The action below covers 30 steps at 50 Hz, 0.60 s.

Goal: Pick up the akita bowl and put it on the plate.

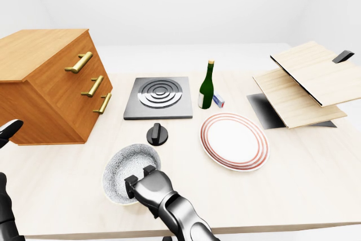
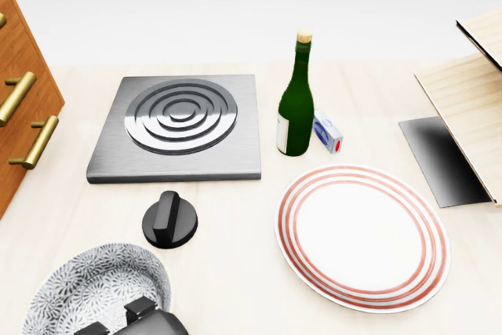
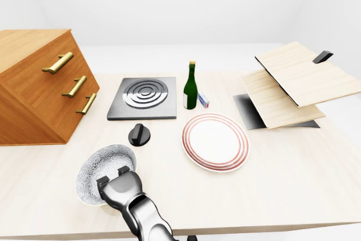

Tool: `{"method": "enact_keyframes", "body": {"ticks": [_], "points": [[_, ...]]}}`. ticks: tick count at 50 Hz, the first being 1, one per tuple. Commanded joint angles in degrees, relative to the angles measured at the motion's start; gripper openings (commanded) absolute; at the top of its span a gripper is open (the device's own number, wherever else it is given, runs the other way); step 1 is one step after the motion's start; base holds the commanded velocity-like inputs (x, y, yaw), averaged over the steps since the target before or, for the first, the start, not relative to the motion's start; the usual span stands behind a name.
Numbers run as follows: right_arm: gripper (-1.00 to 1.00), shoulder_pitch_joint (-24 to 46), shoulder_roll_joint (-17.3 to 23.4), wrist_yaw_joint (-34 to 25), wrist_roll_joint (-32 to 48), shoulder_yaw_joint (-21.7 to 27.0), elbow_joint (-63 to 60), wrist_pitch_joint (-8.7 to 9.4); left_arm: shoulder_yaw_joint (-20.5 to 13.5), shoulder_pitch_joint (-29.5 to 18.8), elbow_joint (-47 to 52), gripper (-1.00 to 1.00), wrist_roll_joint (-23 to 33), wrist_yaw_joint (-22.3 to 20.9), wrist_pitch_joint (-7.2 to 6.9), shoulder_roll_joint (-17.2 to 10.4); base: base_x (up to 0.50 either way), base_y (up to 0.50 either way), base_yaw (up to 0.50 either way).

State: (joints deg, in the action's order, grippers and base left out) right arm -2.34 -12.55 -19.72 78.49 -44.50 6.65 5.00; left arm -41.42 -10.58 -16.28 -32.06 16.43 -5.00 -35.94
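Observation:
The akita bowl point(image 2: 86, 288), white with a grey flower pattern, sits at the bottom left of the head view. My right hand point(image 1: 144, 182) reaches across from the bottom edge, and its dark fingers point(image 2: 140, 308) hook over the bowl's near right rim. The thumb is hidden under the hand. The plate point(image 2: 362, 237), white with red rings, lies flat to the right of the bowl, apart from it. A black part of my left arm point(image 1: 10, 131) shows at the left edge of the left-eye view, too cut off to read its fingers.
A black knob point(image 2: 169, 220) stands just above the bowl, between it and the steel burner plate point(image 2: 176, 127). A green bottle point(image 2: 296, 100) and a small blue box point(image 2: 327, 132) stand above the plate. A wooden drawer chest point(image 1: 48, 86) is at left, tilted wooden boards point(image 1: 302, 83) at right.

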Motion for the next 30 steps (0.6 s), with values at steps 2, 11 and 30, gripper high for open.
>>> {"method": "enact_keyframes", "body": {"ticks": [2,11,30], "points": [[-1.0,-0.45,0.68,-2.16,0.07,-0.18,-0.3,0.0,0.03,-0.05,-0.01,1.0,-0.01,0.06,0.0,-0.02,0.0,0.0,0.0],[-1.0,-0.73,1.16,-5.24,2.05,-0.65,-4.26,0.0,-0.06,0.05,0.27,1.0,-0.04,0.06,0.0,0.01,0.0,0.0,0.0],[-1.0,-1.62,2.43,-12.42,7.22,-2.56,-14.91,0.0,-0.15,0.0,-0.27,1.0,-0.03,0.03,0.0,-0.05,0.0,0.0,0.0]]}}
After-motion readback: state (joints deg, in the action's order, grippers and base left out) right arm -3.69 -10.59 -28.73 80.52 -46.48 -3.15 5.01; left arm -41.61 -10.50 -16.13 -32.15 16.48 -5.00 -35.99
